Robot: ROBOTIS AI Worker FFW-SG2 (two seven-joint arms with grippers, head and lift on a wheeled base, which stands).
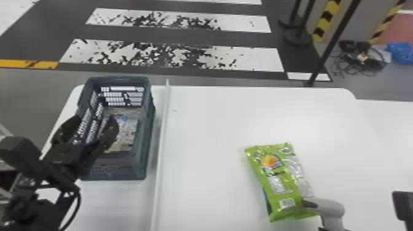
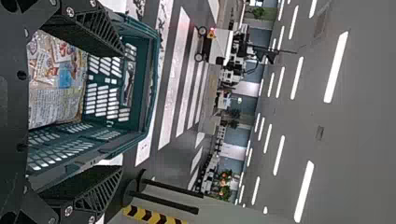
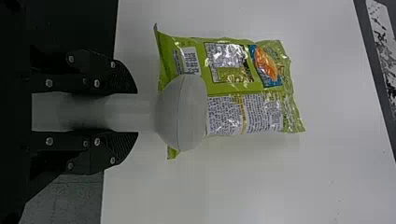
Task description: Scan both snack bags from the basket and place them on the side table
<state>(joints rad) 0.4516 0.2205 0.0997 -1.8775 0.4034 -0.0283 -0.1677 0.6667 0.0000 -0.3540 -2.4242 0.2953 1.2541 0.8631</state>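
Observation:
In the head view my left gripper [image 1: 93, 121] is above the grey-green basket [image 1: 147, 132], its fingers apart with nothing between them. A brown and clear snack bag [image 1: 126, 135] lies flat inside. The left wrist view has the gripper [image 2: 121, 111], the basket [image 2: 150, 79] and the bag [image 2: 56, 88]. On the white table lies a green snack bag [image 1: 278, 181]. My right gripper [image 1: 322, 229], at the bottom edge, holds a grey scanner [image 1: 331, 210] whose head covers the bag's near end. In the right wrist view, the gripper [image 3: 133, 112] is shut on the scanner's handle, over the green bag [image 3: 233, 88].
A raised white strip [image 1: 163, 132] runs along the table between the basket and the green bag. A dark object [image 1: 403, 205] sits at the right edge. Beyond the table stands a black pole [image 1: 333, 43] on the floor.

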